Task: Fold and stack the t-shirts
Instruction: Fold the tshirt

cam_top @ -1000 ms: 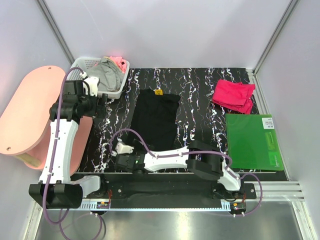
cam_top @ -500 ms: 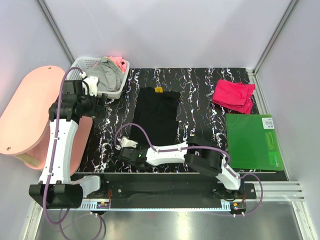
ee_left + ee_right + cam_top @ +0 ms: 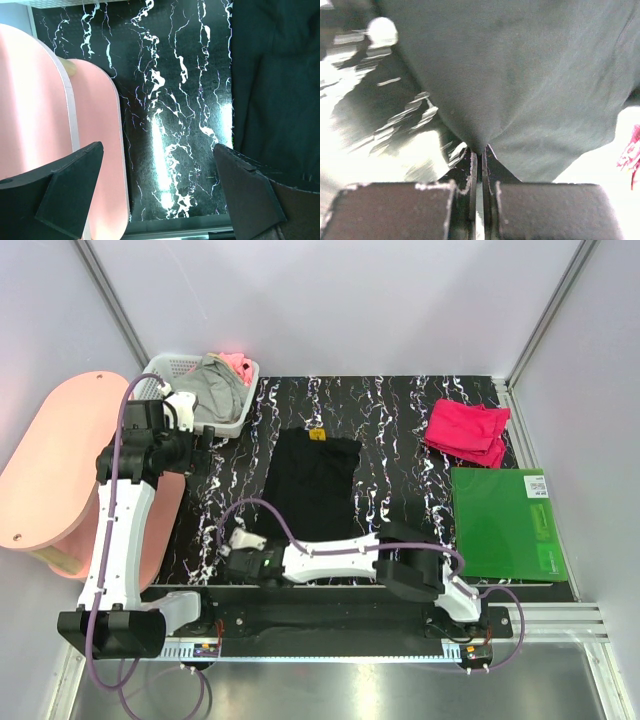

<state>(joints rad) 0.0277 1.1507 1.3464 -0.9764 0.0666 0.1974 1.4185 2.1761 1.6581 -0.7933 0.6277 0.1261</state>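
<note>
The top view looks steeply down over the whole tabletop [image 3: 400,410]. The left wrist view looks from well above, the right from right against, the same black t-shirt [image 3: 310,480].

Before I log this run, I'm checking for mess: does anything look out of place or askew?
Nothing spilled or damaged. The black t-shirt lies slightly skewed, its near edge pinched by the shut right gripper; the crimson t-shirt looks unevenly folded.
</note>
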